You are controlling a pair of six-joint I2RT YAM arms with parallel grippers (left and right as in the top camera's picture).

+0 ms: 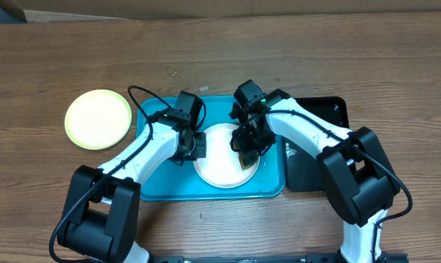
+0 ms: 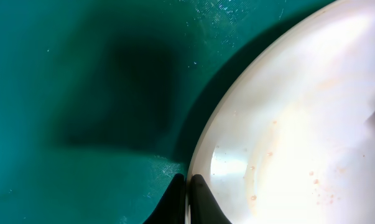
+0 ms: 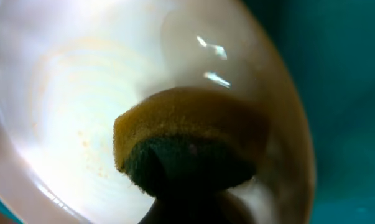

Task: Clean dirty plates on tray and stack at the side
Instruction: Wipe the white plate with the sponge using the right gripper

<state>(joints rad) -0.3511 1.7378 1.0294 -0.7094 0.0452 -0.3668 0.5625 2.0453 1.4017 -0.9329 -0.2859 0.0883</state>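
Overhead view: you see the turquoise tray (image 1: 161,186) on the wooden worktop (image 1: 59,58), carrying one white plate (image 1: 219,166); the yellow-green plate (image 1: 98,118) lies on the worktop left of the turquoise tray, apart from it; a black tray (image 1: 315,172) sits just beside the turquoise tray's right edge; your left hand (image 1: 196,145) is at the white plate's left rim and your right hand (image 1: 247,148) is over its right half with a sponge (image 1: 248,161).

Left wrist view: only here can you tell that the left hand (image 2: 188,186) is closed, its two fingertips pinching the rim of the white plate (image 2: 299,124) above the turquoise tray (image 2: 81,93); faint orange specks dot the plate's surface, which the overhead view does not resolve.

Right wrist view: the sponge (image 3: 187,143), yellow with a dark green scouring layer, sits against the inside of the white plate (image 3: 81,93); the right hand grips it, though the fingers are a dark blur at the lower edge.
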